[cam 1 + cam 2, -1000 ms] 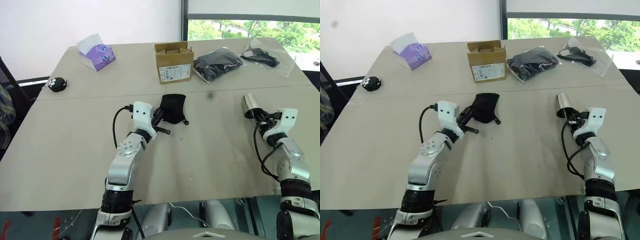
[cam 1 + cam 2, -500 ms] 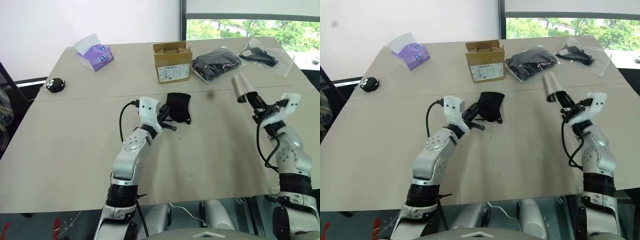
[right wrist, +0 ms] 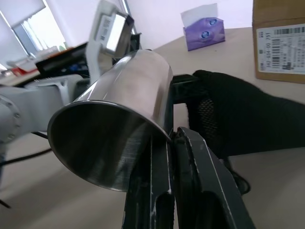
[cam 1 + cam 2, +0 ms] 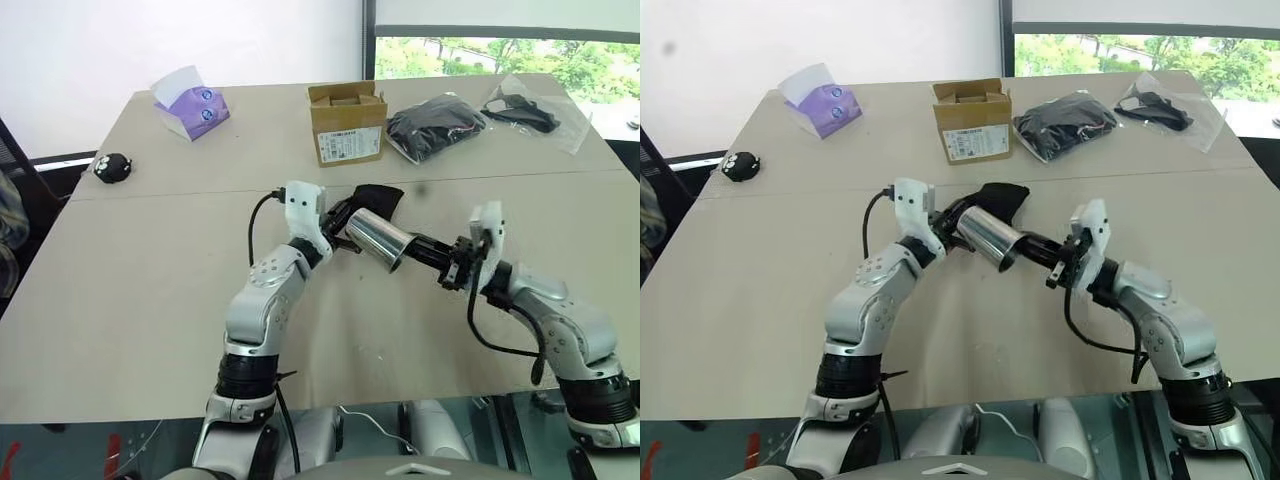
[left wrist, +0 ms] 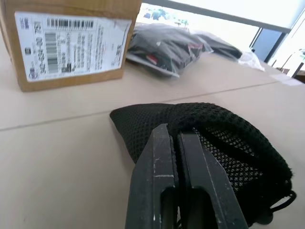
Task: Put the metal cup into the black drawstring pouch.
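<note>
Steel metal cup (image 4: 374, 238), rigid, slick, light, pinched at rim by right gripper (image 4: 420, 245), held near soft limp black drawstring pouch (image 4: 377, 199) pinched by left gripper (image 4: 340, 216) above bench (image 4: 130, 290).

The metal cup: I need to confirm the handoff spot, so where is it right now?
In the left eye view the metal cup is near the table's middle, pinched by its rim in the right gripper, its closed end pointing at the black drawstring pouch held by the left gripper.
</note>
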{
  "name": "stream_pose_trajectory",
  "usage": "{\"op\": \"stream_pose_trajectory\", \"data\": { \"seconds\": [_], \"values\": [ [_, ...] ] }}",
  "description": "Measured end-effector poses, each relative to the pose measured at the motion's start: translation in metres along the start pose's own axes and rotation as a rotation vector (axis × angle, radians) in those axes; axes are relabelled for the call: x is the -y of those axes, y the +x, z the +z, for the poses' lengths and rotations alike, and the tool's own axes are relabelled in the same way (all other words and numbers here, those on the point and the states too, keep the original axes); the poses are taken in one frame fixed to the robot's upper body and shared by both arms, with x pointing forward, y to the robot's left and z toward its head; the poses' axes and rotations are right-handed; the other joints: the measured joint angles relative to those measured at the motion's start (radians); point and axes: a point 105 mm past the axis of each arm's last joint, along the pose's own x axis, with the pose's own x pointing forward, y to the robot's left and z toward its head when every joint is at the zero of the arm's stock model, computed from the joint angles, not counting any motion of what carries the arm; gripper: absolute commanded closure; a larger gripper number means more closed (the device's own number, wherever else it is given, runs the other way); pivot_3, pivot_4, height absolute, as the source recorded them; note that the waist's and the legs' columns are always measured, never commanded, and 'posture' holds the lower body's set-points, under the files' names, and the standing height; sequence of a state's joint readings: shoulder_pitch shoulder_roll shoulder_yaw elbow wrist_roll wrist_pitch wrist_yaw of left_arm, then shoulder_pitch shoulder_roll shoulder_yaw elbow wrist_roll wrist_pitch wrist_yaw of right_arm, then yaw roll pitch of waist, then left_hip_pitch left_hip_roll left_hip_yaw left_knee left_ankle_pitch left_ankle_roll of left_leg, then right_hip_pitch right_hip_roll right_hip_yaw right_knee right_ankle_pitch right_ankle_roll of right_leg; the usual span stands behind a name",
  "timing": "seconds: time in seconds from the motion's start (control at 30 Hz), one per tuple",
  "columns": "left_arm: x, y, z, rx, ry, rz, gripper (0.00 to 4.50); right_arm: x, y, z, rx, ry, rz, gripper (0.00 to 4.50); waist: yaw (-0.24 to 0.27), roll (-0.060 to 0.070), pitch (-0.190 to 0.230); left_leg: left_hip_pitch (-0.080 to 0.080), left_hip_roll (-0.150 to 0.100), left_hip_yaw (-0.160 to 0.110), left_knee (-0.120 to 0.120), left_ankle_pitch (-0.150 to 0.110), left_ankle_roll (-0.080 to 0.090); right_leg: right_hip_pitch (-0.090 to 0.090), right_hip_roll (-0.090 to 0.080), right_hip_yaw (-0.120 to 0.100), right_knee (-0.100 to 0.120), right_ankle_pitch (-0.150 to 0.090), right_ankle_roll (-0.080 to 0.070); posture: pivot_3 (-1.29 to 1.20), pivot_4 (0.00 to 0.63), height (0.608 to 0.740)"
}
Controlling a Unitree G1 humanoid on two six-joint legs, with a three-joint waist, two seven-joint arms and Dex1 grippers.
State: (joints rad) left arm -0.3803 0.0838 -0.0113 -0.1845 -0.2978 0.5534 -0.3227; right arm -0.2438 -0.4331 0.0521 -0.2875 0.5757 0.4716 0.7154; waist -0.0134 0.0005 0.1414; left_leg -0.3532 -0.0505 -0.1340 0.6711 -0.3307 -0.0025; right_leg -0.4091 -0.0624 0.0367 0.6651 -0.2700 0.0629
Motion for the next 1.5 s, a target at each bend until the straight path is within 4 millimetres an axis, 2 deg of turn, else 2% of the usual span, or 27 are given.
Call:
{"op": "stream_pose_trajectory", "data": {
  "seconds": [0.27, 0.57, 0.8, 0.87, 0.97, 1.1, 1.27, 1.3, 1.37, 1.43, 1.5],
  "values": [
    [0.001, -0.002, -0.004, -0.016, 0.004, -0.016, 4.50, 0.015, 0.001, -0.016, -0.041, -0.029, -0.103, 4.42, 0.000, 0.000, 0.000, -0.001, 0.000, 0.000, 0.000, 0.000, 0.000, -0.001, 0.000, 0.000, 0.000, 0.000, 0.000, 0.00, 0.150, 0.740],
    [0.012, -0.005, -0.002, -0.001, 0.003, -0.059, 4.50, 0.015, 0.002, -0.022, -0.063, -0.090, -0.109, 4.42, -0.002, 0.000, 0.000, -0.002, 0.000, 0.000, 0.000, 0.000, 0.000, -0.002, 0.000, 0.000, 0.000, 0.000, 0.000, 0.00, 0.150, 0.740],
    [0.024, -0.009, -0.009, -0.018, -0.012, -0.115, 4.50, 0.038, 0.004, -0.031, -0.092, -0.102, -0.283, 4.42, -0.002, 0.000, 0.000, -0.002, 0.000, 0.000, 0.000, 0.000, 0.000, -0.003, 0.000, 0.000, 0.001, 0.000, 0.000, 0.00, 0.150, 0.740],
    [0.028, -0.008, -0.009, -0.020, -0.011, -0.133, 4.50, 0.039, 0.009, -0.029, -0.065, -0.073, -0.314, 4.42, -0.003, 0.000, 0.000, -0.003, 0.000, 0.000, 0.000, 0.000, 0.000, -0.003, 0.000, 0.001, 0.001, 0.000, 0.000, 0.00, 0.150, 0.740],
    [0.032, -0.008, -0.010, -0.022, -0.012, -0.156, 4.50, 0.039, 0.017, -0.022, 0.038, 0.084, -0.363, 4.42, -0.004, 0.000, 0.000, -0.003, 0.000, 0.000, 0.001, 0.000, 0.000, -0.003, 0.000, 0.001, 0.001, 0.000, 0.000, 0.00, 0.150, 0.740],
    [0.037, -0.008, -0.009, -0.021, -0.011, -0.181, 4.50, 0.038, 0.032, -0.001, 0.203, 0.335, -0.375, 4.42, -0.005, 0.000, 0.000, -0.003, 0.000, 0.000, 0.001, 0.000, 0.000, -0.004, 0.000, 0.001, 0.001, 0.000, 0.000, 0.00, 0.150, 0.740],
    [0.045, -0.007, -0.001, 0.007, 0.006, -0.217, 4.50, 0.037, 0.040, 0.009, 0.284, 0.598, -0.356, 4.42, -0.006, 0.000, 0.000, -0.004, 0.000, -0.001, 0.001, 0.000, 0.000, -0.004, 0.000, 0.000, 0.001, 0.000, 0.000, 0.00, 0.150, 0.740],
    [0.046, -0.007, 0.000, 0.007, 0.007, -0.220, 4.50, 0.038, 0.040, 0.009, 0.277, 0.602, -0.358, 4.42, -0.007, 0.000, 0.000, -0.004, 0.000, -0.001, 0.001, 0.000, 0.000, -0.004, 0.000, 0.000, 0.001, 0.000, 0.000, 0.00, 0.150, 0.740],
    [0.045, -0.007, -0.001, 0.000, 0.004, -0.216, 4.50, 0.046, 0.039, 0.007, 0.164, 0.396, -0.412, 4.42, -0.008, 0.001, 0.000, -0.004, -0.002, 0.000, 0.002, 0.000, 0.000, -0.005, 0.000, 0.000, 0.002, 0.000, 0.000, 0.00, 0.150, 0.740],
    [0.048, -0.006, 0.001, 0.012, -0.028, -0.230, 4.50, 0.061, 0.039, 0.000, -0.061, -0.076, -0.475, 4.42, -0.007, 0.001, 0.000, -0.005, -0.006, 0.000, 0.003, 0.000, 0.000, -0.005, 0.000, 0.000, 0.002, 0.000, 0.000, 0.00, 0.150, 0.740],
    [0.049, -0.005, 0.003, 0.020, -0.059, -0.229, 4.50, 0.062, 0.046, -0.003, -0.126, -0.314, -0.467, 4.42, -0.015, 0.001, 0.000, -0.005, -0.004, 0.000, 0.003, 0.000, 0.000, -0.005, 0.000, -0.001, 0.003, 0.000, 0.000, 0.00, 0.150, 0.740]
  ]
}}
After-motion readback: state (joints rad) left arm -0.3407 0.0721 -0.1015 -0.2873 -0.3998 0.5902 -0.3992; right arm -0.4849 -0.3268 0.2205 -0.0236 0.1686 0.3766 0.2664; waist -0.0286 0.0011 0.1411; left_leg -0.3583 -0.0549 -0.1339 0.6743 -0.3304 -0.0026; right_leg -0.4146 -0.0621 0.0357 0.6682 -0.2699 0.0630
